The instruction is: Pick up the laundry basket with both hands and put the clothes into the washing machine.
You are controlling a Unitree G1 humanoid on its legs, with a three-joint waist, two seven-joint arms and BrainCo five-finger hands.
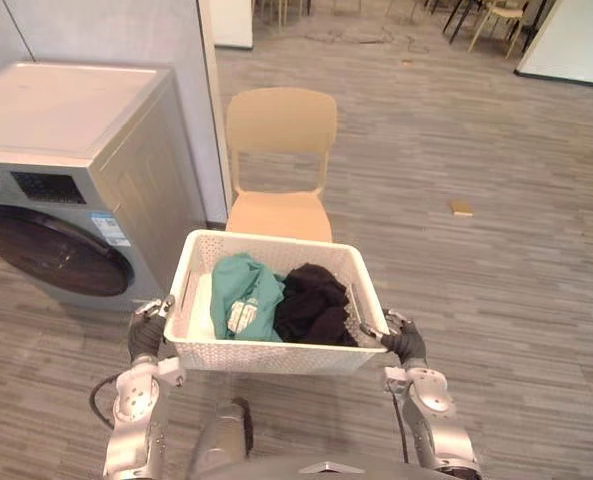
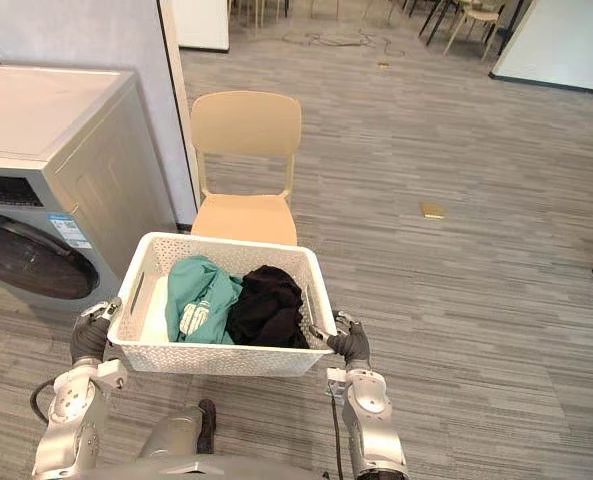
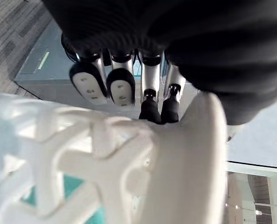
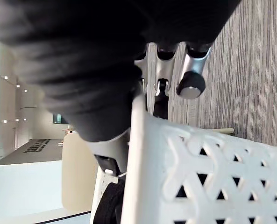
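My left hand (image 1: 146,335) curls its fingers over one short end of the laundry basket (image 1: 266,355). My right hand (image 1: 404,342) appears clamped likewise on the opposite end. The basket sits level, mouth up, with its long axis running from fingers to fingers. Inside, a teal garment (image 1: 244,295) lies toward my left fingers and a black garment (image 1: 314,300) toward my right. Beyond stands a chair (image 1: 281,150), and a washing machine (image 1: 66,150) is past my left fingers.

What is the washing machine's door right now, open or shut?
Shut: the dark round door sits flush against the washing machine's grey front, nothing swung outward.

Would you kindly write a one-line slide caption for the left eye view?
Left hand and right hand hold the white laundry basket of teal and black clothes near the closed washing machine.
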